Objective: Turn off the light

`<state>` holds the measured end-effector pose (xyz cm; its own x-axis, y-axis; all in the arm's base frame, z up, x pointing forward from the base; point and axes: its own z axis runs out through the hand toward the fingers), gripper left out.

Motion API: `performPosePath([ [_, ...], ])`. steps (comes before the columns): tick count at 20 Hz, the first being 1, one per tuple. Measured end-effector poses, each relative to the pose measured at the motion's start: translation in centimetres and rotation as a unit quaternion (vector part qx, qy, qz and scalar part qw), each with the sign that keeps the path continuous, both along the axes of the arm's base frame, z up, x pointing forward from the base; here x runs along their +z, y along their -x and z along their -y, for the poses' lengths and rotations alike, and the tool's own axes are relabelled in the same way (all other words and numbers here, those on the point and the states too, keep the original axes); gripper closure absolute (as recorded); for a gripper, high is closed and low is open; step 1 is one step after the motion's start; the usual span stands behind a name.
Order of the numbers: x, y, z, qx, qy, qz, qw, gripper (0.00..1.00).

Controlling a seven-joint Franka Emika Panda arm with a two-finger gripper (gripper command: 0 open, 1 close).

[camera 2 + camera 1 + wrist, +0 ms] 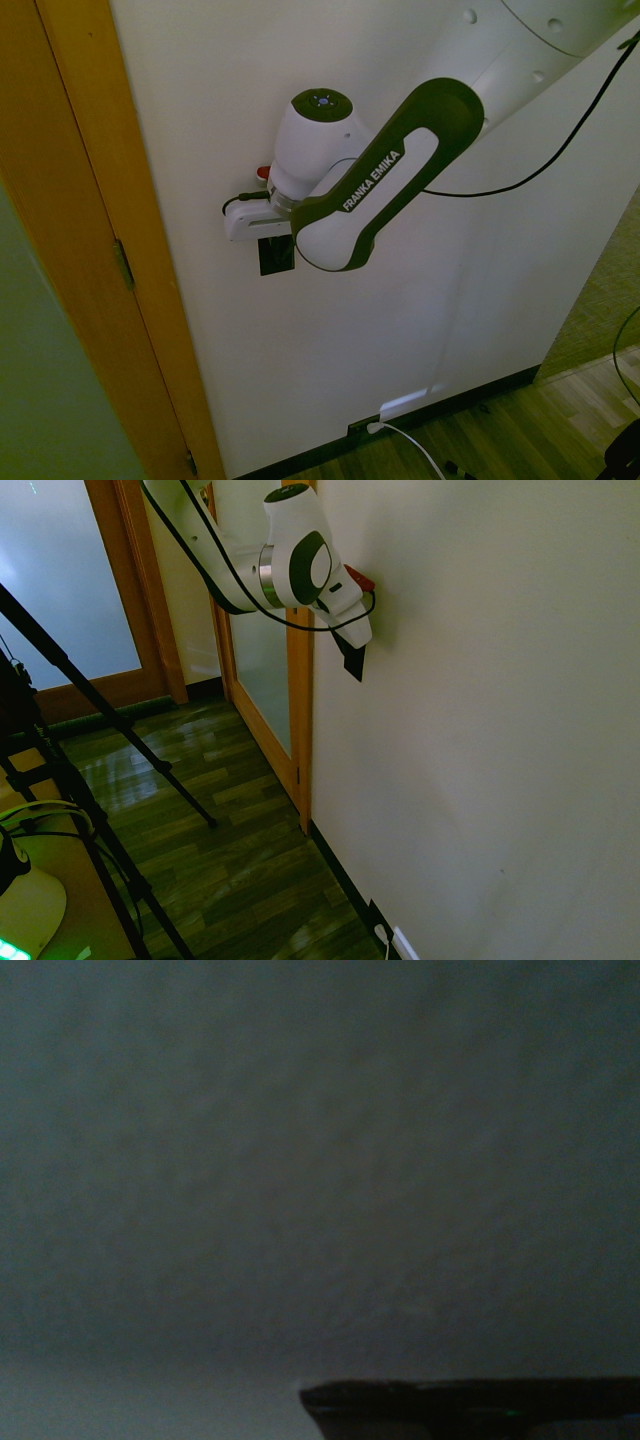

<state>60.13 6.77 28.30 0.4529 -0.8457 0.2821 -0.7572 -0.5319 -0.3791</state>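
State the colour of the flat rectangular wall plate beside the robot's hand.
The flat rectangular wall plate is dark brown-black, clearest in the second exterior view.
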Motion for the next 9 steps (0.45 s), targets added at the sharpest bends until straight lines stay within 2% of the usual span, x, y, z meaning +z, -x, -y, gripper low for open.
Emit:
performPosePath([
  [2, -0.3, 0.7, -0.1, 0.006, -0.002, 0.0, 1.0, 0.0],
  [6, -2.8, 5.4, -3.5, 0.04, -0.019, -0.034, 0.998, 0.0],
  [9, -2.6, 9.2, -4.4, 0.054, -0.032, -0.03, 0.998, 0.0],
])
